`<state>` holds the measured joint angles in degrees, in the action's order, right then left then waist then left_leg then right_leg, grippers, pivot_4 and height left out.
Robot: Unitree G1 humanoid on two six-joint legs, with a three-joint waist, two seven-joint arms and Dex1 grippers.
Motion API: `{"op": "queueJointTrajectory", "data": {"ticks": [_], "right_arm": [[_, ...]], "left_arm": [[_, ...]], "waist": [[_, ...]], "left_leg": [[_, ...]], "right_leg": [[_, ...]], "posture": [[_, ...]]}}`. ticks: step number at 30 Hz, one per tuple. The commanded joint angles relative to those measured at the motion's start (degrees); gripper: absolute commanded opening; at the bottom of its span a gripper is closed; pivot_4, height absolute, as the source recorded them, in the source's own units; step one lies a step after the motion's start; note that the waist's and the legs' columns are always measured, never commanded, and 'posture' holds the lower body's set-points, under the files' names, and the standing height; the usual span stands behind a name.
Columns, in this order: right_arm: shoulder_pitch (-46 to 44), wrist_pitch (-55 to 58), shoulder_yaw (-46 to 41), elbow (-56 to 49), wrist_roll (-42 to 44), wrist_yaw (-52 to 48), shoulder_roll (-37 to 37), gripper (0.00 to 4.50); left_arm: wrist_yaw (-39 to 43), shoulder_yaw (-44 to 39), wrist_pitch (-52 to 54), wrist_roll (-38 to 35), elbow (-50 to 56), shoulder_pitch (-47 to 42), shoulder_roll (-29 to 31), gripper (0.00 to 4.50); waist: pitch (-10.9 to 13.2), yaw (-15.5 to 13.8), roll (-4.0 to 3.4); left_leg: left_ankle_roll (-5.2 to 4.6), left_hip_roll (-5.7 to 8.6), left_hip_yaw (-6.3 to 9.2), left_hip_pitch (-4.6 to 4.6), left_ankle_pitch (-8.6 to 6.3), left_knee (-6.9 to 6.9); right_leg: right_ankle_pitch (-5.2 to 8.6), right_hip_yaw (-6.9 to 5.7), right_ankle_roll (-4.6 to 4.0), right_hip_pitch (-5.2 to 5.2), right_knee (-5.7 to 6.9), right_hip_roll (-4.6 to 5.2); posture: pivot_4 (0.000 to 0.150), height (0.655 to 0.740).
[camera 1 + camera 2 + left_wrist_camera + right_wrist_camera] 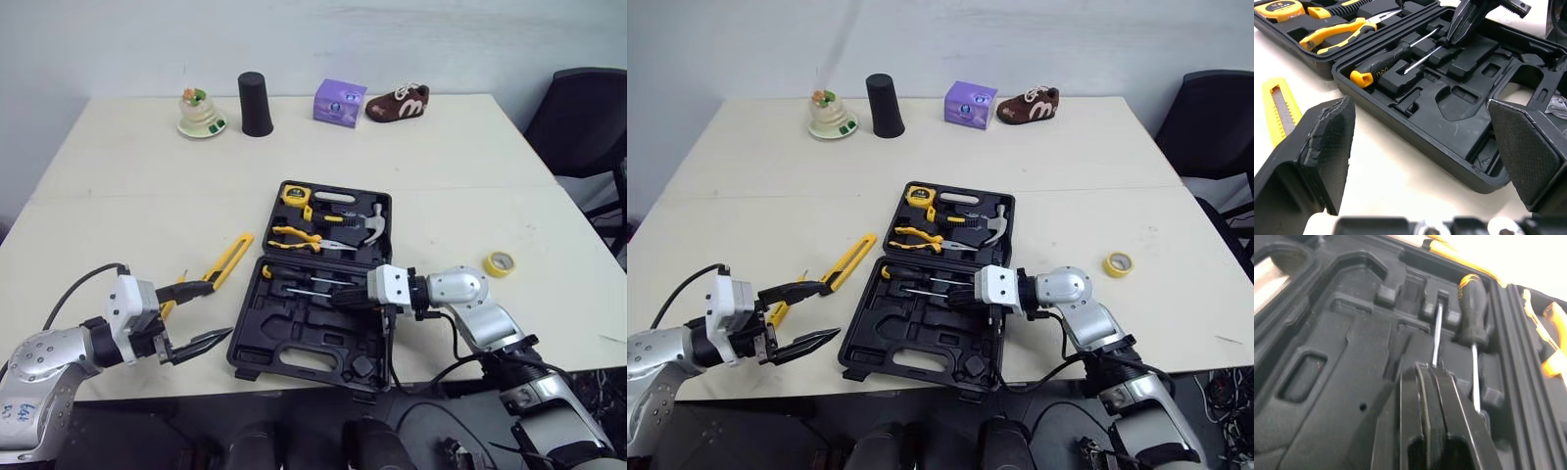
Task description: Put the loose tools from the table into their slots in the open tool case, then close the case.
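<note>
The black tool case (294, 367) lies open mid-table. Its lid half holds a tape measure (296, 194), yellow pliers (297, 235) and a hammer (364, 227). One screwdriver (1472, 308) with a black-and-yellow handle rests in a slot of the near half. My right gripper (1425, 368) is down in that half, shut and resting on a second screwdriver whose thin shaft (1436, 333) sticks out beyond the fingertips beside the first. A yellow utility knife (230, 258) lies loose on the table left of the case. My left gripper (221, 309) is open, low at the front left, between the knife and the case's corner.
A yellow tape roll (499, 263) lies right of the case. Along the far edge stand a green-and-white dish (200, 114), a black cup (256, 104), a purple box (339, 102) and a brown shoe (398, 102). A dark chair (583, 117) stands at the right.
</note>
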<state>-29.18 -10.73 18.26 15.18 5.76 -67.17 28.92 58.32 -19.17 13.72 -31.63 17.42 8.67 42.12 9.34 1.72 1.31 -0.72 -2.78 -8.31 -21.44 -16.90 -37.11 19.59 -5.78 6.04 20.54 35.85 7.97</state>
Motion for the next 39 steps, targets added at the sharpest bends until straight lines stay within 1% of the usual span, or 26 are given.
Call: {"op": "queueJointTrajectory", "data": {"ticks": [1, 3, 6, 9, 11, 12, 14, 16, 18, 19, 21, 23, 25, 27, 28, 30, 32, 34, 36, 39], "right_arm": [[1.8, 12.9, 1.9, 4.5, -3.6, 1.5, 1.0, 0.03], [1.8, 19.3, 2.4, 3.1, -2.9, 1.1, 1.3, 0.03], [1.7, 19.3, 2.8, 1.6, -2.7, 0.2, 1.7, 0.03], [1.4, 19.6, 0.3, -0.3, 0.9, 0.1, 0.2, 0.03], [1.6, 18.0, -3.8, -3.0, 6.5, -1.6, -0.5, 0.03], [2.4, 15.8, -7.6, -5.7, 12.2, -5.2, -0.2, 0.03], [3.9, 13.3, -13.1, -9.0, 19.4, -9.5, 0.6, 0.03], [4.8, 13.6, -15.9, -10.1, 21.8, -10.5, 1.8, 0.03], [5.1, 21.1, -16.4, -12.2, 22.3, -11.0, 6.9, 0.03], [7.0, 19.3, -20.1, -13.3, 22.2, -10.5, 9.7, 0.33], [10.4, 16.1, -25.8, -14.8, 22.1, -8.6, 12.9, 1.0], [13.1, 13.9, -29.0, -14.8, 21.1, -6.8, 14.4, 1.95], [15.9, 10.3, -33.2, -13.1, 19.4, -4.6, 15.8, 2.97], [20.3, 4.5, -41.8, -6.1, 16.3, -0.5, 19.2, 3.97], [21.9, 2.6, -44.4, -3.6, 15.5, 0.8, 20.2, 4.47], [25.9, -2.6, -48.4, 3.8, 14.0, 2.0, 22.1, 4.47], [28.8, -6.5, -52.0, 12.9, 12.6, 5.1, 23.7, 4.47], [29.9, -9.9, -54.7, 19.3, 11.6, 8.7, 25.0, 4.47], [30.8, -12.2, -56.2, 21.6, 11.4, 11.3, 25.2, 4.47], [30.6, -14.2, -56.0, 28.1, 9.5, 14.8, 27.0, 4.47]], "left_arm": [[-0.2, -0.3, -0.9, 0.0, 1.7, 0.5, -0.1, 4.5], [-0.3, -0.2, -1.0, 0.1, 1.8, 0.6, -0.2, 4.5], [-0.1, -0.2, -1.2, 0.2, 1.6, 0.6, -0.3, 4.5], [-0.1, -0.2, -1.4, 0.4, 1.4, 0.6, -0.5, 4.5], [-0.4, -0.5, -2.1, 0.5, 1.0, 0.3, -0.9, 4.5], [-0.8, -1.1, -3.0, 0.6, 0.1, -0.4, -1.3, 4.5], [-1.3, -2.1, -3.5, 0.3, -1.2, -1.1, -1.7, 4.5], [-1.6, -2.8, -3.1, 0.0, -1.9, -1.0, -1.4, 4.5], [-1.3, -4.6, -2.5, -0.1, -3.0, -0.1, -0.4, 4.5], [-1.5, -8.0, -3.5, 0.5, -6.6, 0.4, 0.7, 4.5], [-2.1, -12.7, -4.2, 1.2, -11.6, 1.1, 2.2, 4.5], [-3.6, -14.7, -2.1, 0.9, -13.3, 2.3, 2.8, 4.5], [-6.0, -17.4, -5.3, 2.2, -15.3, 2.3, 1.7, 4.5], [-10.9, -22.2, -8.1, 4.3, -18.9, 4.3, -0.5, 4.5], [-12.4, -23.8, -8.6, 4.6, -19.8, 5.3, -1.3, 4.5], [-16.4, -26.6, -6.6, 4.7, -20.8, 7.4, -2.8, 4.5], [-20.2, -29.4, -4.4, 4.5, -22.0, 9.0, -3.7, 4.5], [-22.2, -32.0, -5.0, 4.6, -23.2, 10.6, -4.5, 4.5], [-23.3, -34.2, -6.2, 4.6, -24.1, 11.9, -4.9, 4.5], [-27.1, -36.6, -7.3, 5.6, -24.6, 13.8, -6.5, 4.5]], "waist": [[-0.1, 0.0, -0.1], [-0.3, 0.0, -0.14], [-0.6, -0.1, -0.24], [-0.7, -0.1, -0.23], [-0.6, -0.1, -0.24], [-0.6, -0.2, -0.24], [-0.2, -0.3, -0.76], [0.0, -0.2, -1.02], [0.2, 0.0, -1.12], [0.4, 0.1, -1.1], [0.4, 0.1, -1.03], [0.5, 0.1, -0.88], [0.7, 0.0, -0.77], [0.7, -0.1, -0.73], [0.8, -0.2, -0.64], [0.8, -0.2, -0.59], [0.9, -0.2, -0.39], [1.0, -0.1, -0.19], [1.0, 0.1, -0.19], [1.1, 0.8, -0.32]], "left_leg": [[-0.2, 0.0, 0.01, 0.25, -0.18, 0.06], [-0.23, -0.04, 0.03, 0.3, -0.23, 0.07], [-0.2, -0.07, 0.07, 0.29, -0.22, 0.1], [-0.2, -0.05, 0.08, 0.25, -0.24, 0.12], [-0.21, -0.03, 0.08, 0.21, -0.26, 0.15], [-0.21, -0.03, 0.08, 0.16, -0.27, 0.15], [-0.23, 0.05, 0.07, -0.16, -0.27, 0.15], [-0.13, 0.08, 0.05, -0.54, -0.14, 0.11], [-0.44, 0.08, -0.06, -1.02, 0.1, 0.06], [-0.45, 0.07, -0.15, -1.03, 0.1, 0.06], [-0.46, 0.01, -0.24, -1.03, 0.1, 0.05], [-0.41, -0.07, -0.28, -1.01, 0.04, 0.08], [-0.46, -0.09, -0.35, -0.99, -0.01, 0.03], [-0.55, -0.04, -0.38, -1.0, -0.09, 0.01], [-0.58, 0.02, -0.42, -1.0, -0.11, 0.01], [-0.72, 0.16, -0.47, -0.99, -0.18, 0.0], [-0.76, 0.18, -0.49, -0.96, -0.25, 0.01], [-0.75, 0.12, -0.46, -0.96, -0.26, 0.0], [-0.47, 0.06, -0.46, -0.95, -0.42, 0.02], [-0.42, -0.02, -0.49, -0.84, -0.4, 0.09]], "right_leg": [[0.03, 0.03, -0.05, -0.08, -0.03, 0.03], [0.05, 0.04, -0.09, -0.1, -0.02, 0.05], [0.08, 0.02, -0.15, -0.06, 0.0, 0.07], [0.09, 0.01, -0.18, -0.04, -0.03, 0.1], [0.09, 0.01, -0.18, -0.02, -0.07, 0.13], [0.09, 0.01, -0.18, 0.01, -0.1, 0.13], [0.07, 0.0, -0.15, 0.02, -0.14, 0.19], [0.05, -0.04, -0.11, 0.33, -0.1, 0.19], [0.05, -0.08, -0.11, 0.91, 0.08, 0.12], [0.05, -0.11, -0.11, 0.96, 0.1, 0.11], [0.05, -0.31, -0.11, 0.99, 0.06, 0.01], [0.06, -0.47, -0.11, 0.99, 0.0, -0.17], [0.06, -0.52, -0.11, 0.97, -0.08, -0.21], [0.02, -0.47, -0.03, 0.96, -0.12, -0.12], [-0.01, -0.44, 0.03, 0.95, -0.15, -0.03], [-0.05, -0.43, 0.09, 0.94, -0.2, 0.15], [-0.05, -0.41, 0.1, 0.92, -0.25, 0.18], [-0.05, -0.36, 0.1, 0.89, -0.25, 0.17], [-0.05, -0.25, 0.09, 0.91, -0.25, 0.29], [-0.04, -0.27, 0.06, 0.93, -0.17, 0.31]], "posture": [[0.15, 0.74], [0.15, 0.74], [0.15, 0.74], [0.15, 0.74], [0.15, 0.74], [0.15, 0.74], [0.15, 0.74], [0.15, 0.74], [0.15, 0.74], [0.15, 0.74], [0.15, 0.74], [0.15, 0.74], [0.15, 0.74], [0.15, 0.74], [0.15, 0.74], [0.15, 0.74], [0.15, 0.74], [0.15, 0.74], [0.15, 0.74], [0.15, 0.74]]}}
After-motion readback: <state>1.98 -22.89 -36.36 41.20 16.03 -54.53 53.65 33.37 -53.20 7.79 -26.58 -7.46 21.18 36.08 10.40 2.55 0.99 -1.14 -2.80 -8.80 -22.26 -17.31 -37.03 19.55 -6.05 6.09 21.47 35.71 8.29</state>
